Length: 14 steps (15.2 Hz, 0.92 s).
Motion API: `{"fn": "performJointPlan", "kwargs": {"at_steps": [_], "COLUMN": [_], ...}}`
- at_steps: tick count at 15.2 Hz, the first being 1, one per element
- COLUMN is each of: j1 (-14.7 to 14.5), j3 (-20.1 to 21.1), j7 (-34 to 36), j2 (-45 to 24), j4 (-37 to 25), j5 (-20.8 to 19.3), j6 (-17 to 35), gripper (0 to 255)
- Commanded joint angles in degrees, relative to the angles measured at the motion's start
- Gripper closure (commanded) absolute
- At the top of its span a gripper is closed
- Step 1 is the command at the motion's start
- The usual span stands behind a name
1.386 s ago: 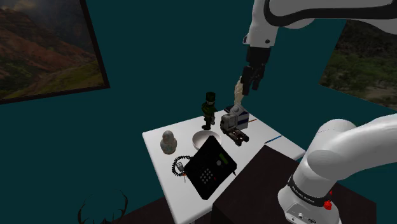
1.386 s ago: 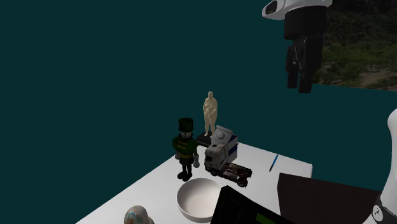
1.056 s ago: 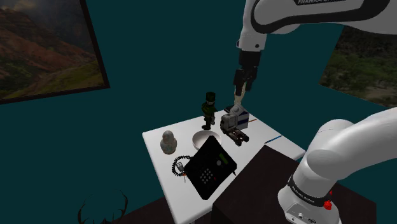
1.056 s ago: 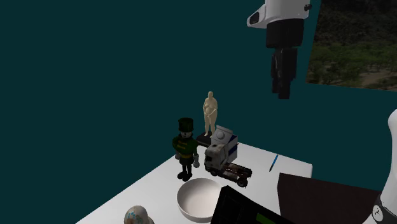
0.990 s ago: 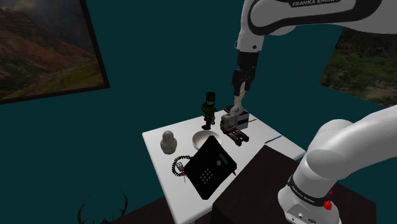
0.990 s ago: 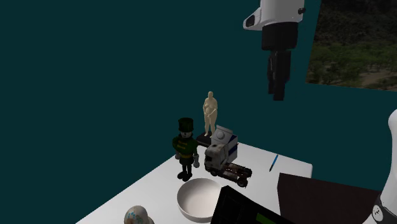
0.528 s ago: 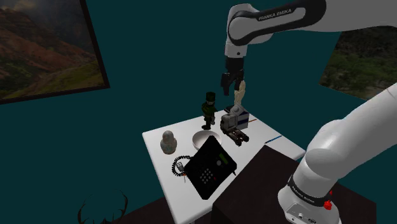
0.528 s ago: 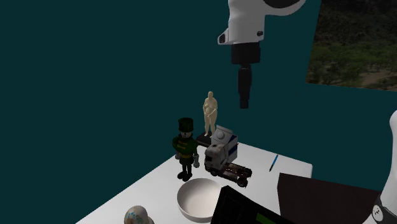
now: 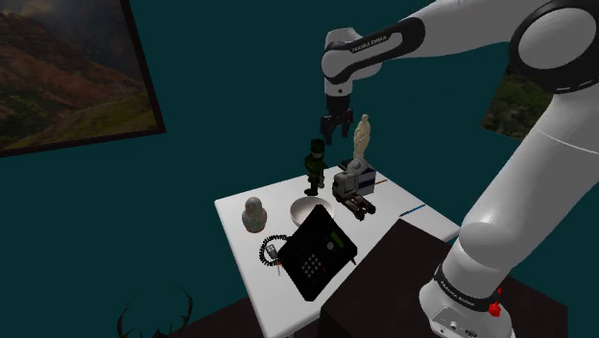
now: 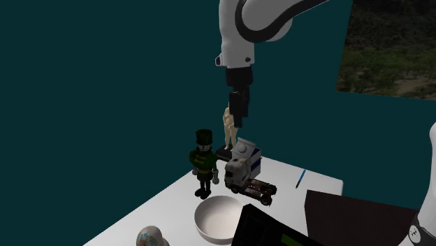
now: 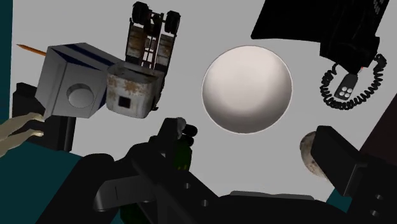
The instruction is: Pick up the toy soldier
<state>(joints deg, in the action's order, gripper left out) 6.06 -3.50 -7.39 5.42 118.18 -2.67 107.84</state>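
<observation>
While hand [image 9: 331, 132] hangs wide open, toy soldier [image 9: 314, 165] stands at its 7 o'clock, shoulder view: prob. light, rigid, tippy; pinch torso.

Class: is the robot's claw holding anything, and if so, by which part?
Nothing is held. The open black claw hangs above the green-uniformed toy soldier, not touching it.

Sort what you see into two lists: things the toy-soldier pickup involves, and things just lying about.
Job in hand: toy soldier; claw.

Lying about: toy truck; beige figurine; white bowl; black telephone; egg-shaped ornament.
</observation>
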Motion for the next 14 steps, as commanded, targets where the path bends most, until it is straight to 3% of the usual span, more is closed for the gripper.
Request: {"fn": "performJointPlan", "kwargs": {"at_steps": [1,8,14], "j1": [0.27,1.70,3.16], "j3": [-0.21,-1.69,-2.91], "j7": [0.37,0.40,0.10], "j2": [-4.44,-19.54,-33.32], "j4": [-3.40,-17.39,-33.13], "j5": [-0.64,-2.41,-3.17], "j6": [0.97,1.87,-0.19], "gripper": [0,0,0]}}
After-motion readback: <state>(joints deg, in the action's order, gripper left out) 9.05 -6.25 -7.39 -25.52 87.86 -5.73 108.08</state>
